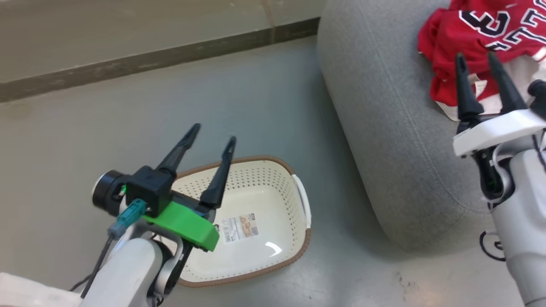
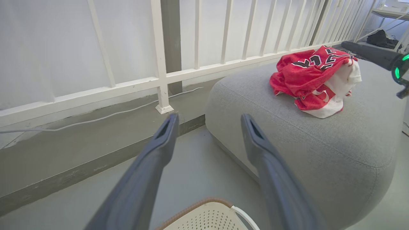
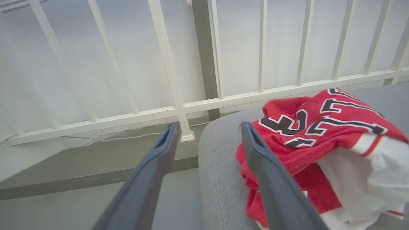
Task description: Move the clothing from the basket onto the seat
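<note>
The red clothing (image 1: 477, 38) with black-and-white numerals lies crumpled on the grey seat (image 1: 384, 128), showing white inner fabric; it also lies on the seat (image 2: 319, 143) as a red heap (image 2: 306, 76) and close up (image 3: 319, 134). The cream basket (image 1: 273, 179) stands on the floor left of the seat, holding just a label on its bottom. My left gripper (image 1: 213, 133) hovers open above the basket's far-left part. My right gripper (image 1: 476, 55) is open above the seat, just in front of the clothing, with nothing between its fingers.
A raised concrete step (image 1: 128, 59) runs along the far side of the grey floor. A white railing (image 2: 159, 64) with a cable at its foot stands behind it. A basket corner (image 2: 207, 214) sits under my left fingers.
</note>
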`<state>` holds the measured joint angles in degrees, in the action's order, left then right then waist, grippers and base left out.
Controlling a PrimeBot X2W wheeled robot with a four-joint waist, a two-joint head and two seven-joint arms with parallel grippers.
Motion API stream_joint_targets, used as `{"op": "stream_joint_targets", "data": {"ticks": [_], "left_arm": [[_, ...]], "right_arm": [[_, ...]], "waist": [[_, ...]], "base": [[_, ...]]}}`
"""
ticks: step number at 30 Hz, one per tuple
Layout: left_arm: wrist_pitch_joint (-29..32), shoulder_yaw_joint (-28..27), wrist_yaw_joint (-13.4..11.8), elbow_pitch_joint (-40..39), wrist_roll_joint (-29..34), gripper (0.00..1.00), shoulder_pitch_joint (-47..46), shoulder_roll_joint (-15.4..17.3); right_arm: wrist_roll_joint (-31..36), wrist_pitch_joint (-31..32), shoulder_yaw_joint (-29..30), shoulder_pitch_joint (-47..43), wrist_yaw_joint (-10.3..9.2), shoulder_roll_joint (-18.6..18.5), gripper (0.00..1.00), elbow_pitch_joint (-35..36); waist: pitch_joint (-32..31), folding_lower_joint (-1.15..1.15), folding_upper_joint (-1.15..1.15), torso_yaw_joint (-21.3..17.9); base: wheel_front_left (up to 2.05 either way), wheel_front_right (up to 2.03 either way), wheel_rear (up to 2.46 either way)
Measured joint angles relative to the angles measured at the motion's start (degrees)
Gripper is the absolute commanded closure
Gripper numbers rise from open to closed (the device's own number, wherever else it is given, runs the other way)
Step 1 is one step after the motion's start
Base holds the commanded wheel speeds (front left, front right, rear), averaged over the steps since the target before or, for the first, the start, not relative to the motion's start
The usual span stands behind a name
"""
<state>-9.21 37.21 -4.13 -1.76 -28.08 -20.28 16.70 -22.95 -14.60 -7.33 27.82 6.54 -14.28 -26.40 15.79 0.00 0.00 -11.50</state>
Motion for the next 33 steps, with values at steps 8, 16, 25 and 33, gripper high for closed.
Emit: {"op": "stream_joint_targets", "data": {"ticks": [8, 16, 25, 33], "left_arm": [[-2.29, -4.24, -1.48, 1.60, -2.15, 0.00, 4.33, -0.27], [-3.03, -8.22, -2.14, 3.43, -3.01, 0.00, 9.87, -0.67], [-3.46, -10.37, -2.55, 4.53, -3.00, 0.00, 14.93, -0.81], [-3.52, -11.87, -2.72, 4.64, -3.00, 0.00, 19.36, -1.11]], "right_arm": [[2.52, 0.00, -2.69, -5.03, 0.01, 1.91, 0.00, 4.70], [3.47, 0.00, -4.02, -10.37, -0.04, 3.05, 0.00, 6.95], [4.68, 0.00, -5.24, -15.80, -0.67, 3.57, 0.00, 7.78], [4.93, 0.01, -5.88, -20.31, -2.13, 3.74, 0.00, 9.29]], "waist": [[-3.00, 0.00, 0.00, 3.89], [-6.86, 0.00, 0.00, 7.26], [-11.37, 0.00, 0.00, 9.74], [-14.93, 0.00, 0.00, 10.27]], "base": [[0.00, 0.00, 0.00], [0.00, 0.00, 0.00], [0.00, 0.00, 0.00], [0.00, 0.00, 0.00]]}}
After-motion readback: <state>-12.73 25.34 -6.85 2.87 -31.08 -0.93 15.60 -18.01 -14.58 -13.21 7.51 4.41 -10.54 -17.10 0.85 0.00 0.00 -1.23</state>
